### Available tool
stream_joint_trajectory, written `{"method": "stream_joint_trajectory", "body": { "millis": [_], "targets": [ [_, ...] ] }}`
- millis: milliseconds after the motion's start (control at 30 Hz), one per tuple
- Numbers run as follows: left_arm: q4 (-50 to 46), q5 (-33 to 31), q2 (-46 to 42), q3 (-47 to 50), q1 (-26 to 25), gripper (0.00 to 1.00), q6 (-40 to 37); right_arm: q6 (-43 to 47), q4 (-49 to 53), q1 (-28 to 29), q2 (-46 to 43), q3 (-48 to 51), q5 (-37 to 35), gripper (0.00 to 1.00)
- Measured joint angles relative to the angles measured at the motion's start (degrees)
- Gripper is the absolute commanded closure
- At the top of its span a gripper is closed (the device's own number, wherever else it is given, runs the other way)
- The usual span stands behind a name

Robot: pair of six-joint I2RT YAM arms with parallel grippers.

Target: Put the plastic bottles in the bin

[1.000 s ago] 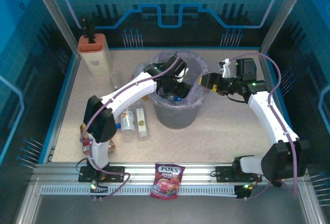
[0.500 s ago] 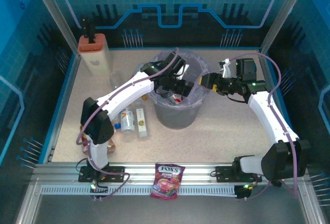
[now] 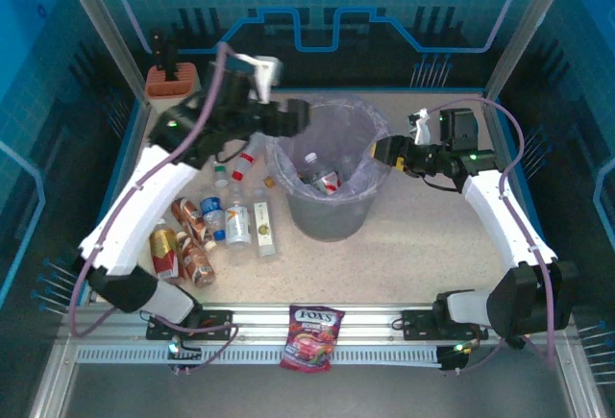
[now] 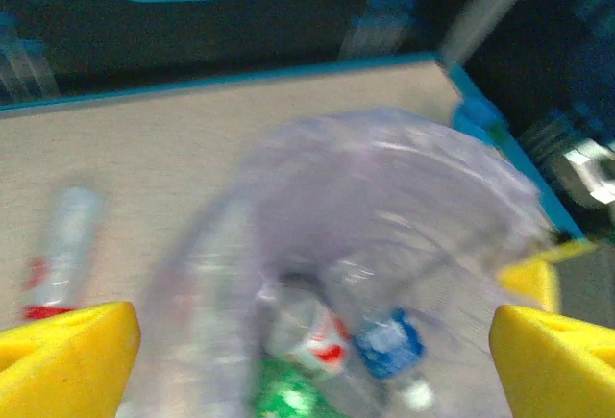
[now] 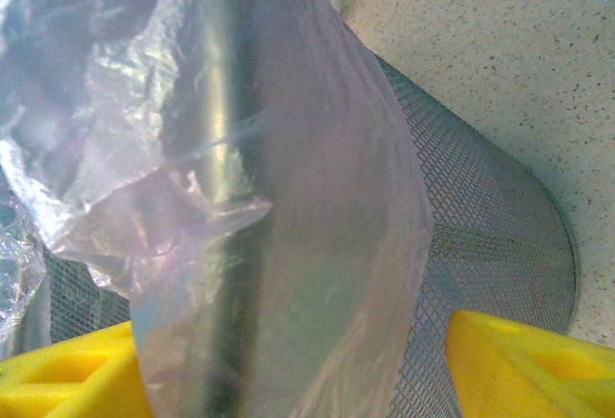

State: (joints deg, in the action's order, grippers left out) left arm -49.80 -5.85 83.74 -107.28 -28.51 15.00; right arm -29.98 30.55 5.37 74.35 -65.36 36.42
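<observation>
The small plastic bottles (image 3: 237, 224) lying loose on the speckled worktop (image 3: 432, 235) left of the large round grey mesh bin (image 3: 332, 218), which is lined with a translucent purplish bag liner (image 3: 357, 120), look light and probably empty. Each should lift with little effort, but could roll, skid or dent under a hard squeeze. Their smooth round bodies seem best taken across the middle, over the label, with the hand square to the long axis. The brown bottles (image 3: 187, 216) lie farthest left of the bin, the clear blue-labelled ones nearer it, and one red-capped bottle (image 3: 245, 160) toward its far-left side. A few dropped bottles (image 3: 324, 181) lie inside the bin. The left hand (image 3: 285, 117) hangs above the bin's left rim, fingers wide apart and empty. The right hand (image 3: 384, 149) sits at the bin's right rim, fingers apart with rim and liner between them; whether they press on it I cannot tell. The left wrist view is smeared, so the bottles inside the bin are coloured blobs behind hazy liner and cannot be counted. The left arm (image 3: 144, 197) covers part of the worktop left of the bin, and may hide another bottle there.
</observation>
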Motion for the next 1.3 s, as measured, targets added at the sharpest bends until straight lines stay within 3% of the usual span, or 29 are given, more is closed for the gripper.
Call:
{"method": "stream_joint_trajectory", "body": {
  "millis": [200,400,600,900,1133,1300],
  "targets": [
    [0.7,1.0,-5.8,14.4,18.7,0.06,2.1,0.3,0.2,0.3,0.0,-0.2,-0.2,0.27],
    [4.8,2.3,-2.0,26.7,28.6,0.03,3.3,1.5,1.6,0.3,0.4,-1.2,-1.0,0.26],
    [11.5,2.6,8.4,28.8,31.4,0.01,3.5,2.2,2.3,0.4,0.4,-1.5,-1.6,0.26],
    [16.6,2.6,22.3,28.4,31.7,0.01,3.5,2.6,2.4,0.7,0.4,-1.6,-1.9,0.25],
    [19.0,2.7,26.3,28.4,31.7,0.05,3.7,2.6,2.4,1.0,0.7,-1.8,-1.9,0.26],
    [20.1,2.9,28.2,28.4,31.7,0.13,3.7,2.6,2.4,1.1,0.9,-1.8,-1.9,0.26]
  ]
}}
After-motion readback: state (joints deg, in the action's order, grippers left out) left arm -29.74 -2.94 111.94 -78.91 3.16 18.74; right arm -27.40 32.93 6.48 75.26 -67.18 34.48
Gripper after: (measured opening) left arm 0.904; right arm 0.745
